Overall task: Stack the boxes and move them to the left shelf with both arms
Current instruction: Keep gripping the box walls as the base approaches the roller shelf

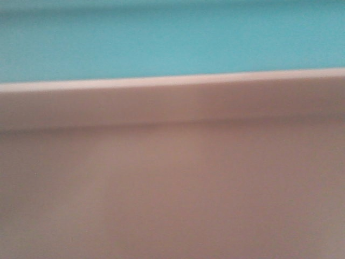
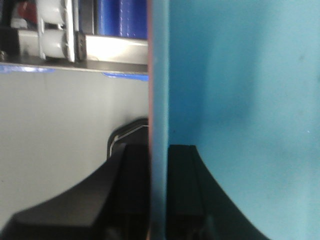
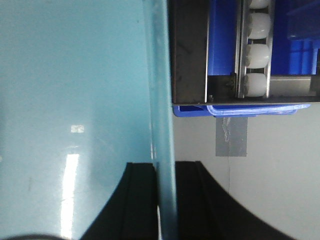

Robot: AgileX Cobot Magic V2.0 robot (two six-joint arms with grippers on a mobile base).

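Note:
The light blue box [image 1: 161,38] and the salmon pink box [image 1: 172,178] fill the front view, very close and blurred, the pink rim and wall below the blue surface. In the left wrist view my left gripper [image 2: 159,150] is shut on the boxes' left wall [image 2: 159,75]; a thin pink edge shows beside the blue wall, and the blue inside [image 2: 245,100] lies to the right. In the right wrist view my right gripper [image 3: 165,167] is shut on the right wall [image 3: 161,75] of the blue box [image 3: 75,75]. The shelf's white rollers [image 3: 257,55] and steel bar [image 2: 117,47] show beyond.
Dark blue crates [image 3: 300,50] sit in the rack behind the rollers; another shows in the left wrist view [image 2: 122,17]. A grey floor [image 2: 55,135] lies below, with a grey tape patch [image 3: 231,136] on it in the right wrist view.

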